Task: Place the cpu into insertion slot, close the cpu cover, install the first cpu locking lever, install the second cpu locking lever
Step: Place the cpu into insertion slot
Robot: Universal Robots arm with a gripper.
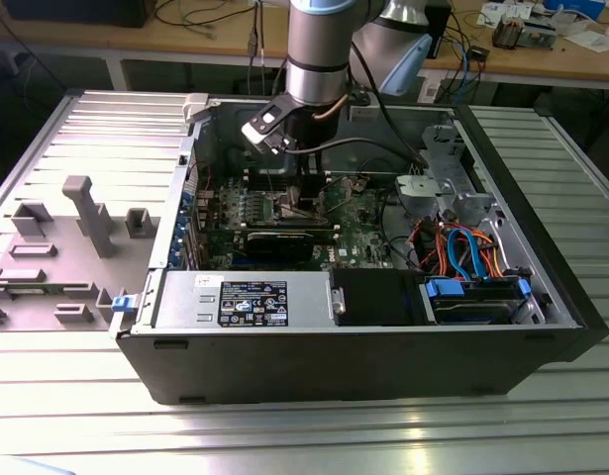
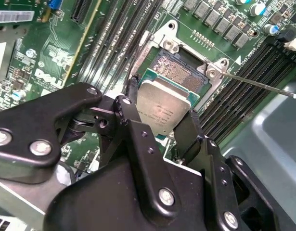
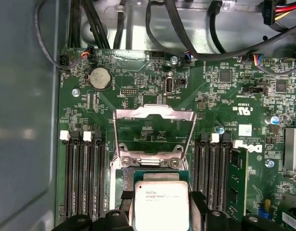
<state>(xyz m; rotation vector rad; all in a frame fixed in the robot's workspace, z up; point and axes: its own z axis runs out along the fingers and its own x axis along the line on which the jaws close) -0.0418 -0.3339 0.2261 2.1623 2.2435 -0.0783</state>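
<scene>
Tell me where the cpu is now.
In both wrist views the cpu is held by the gripper over the insertion slot, beside the raised cpu cover.

First wrist view's border cuts off your cpu [image 3: 161, 206], which in the second wrist view seemingly hides part of the insertion slot [image 2: 179, 72].

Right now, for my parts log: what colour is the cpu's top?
The cpu is silver-grey, best in the first wrist view.

A ribbed metal table [image 1: 284, 435] carries an open computer case [image 1: 363, 366] and, on the exterior view's left, a grey panel [image 1: 47, 198].
</scene>
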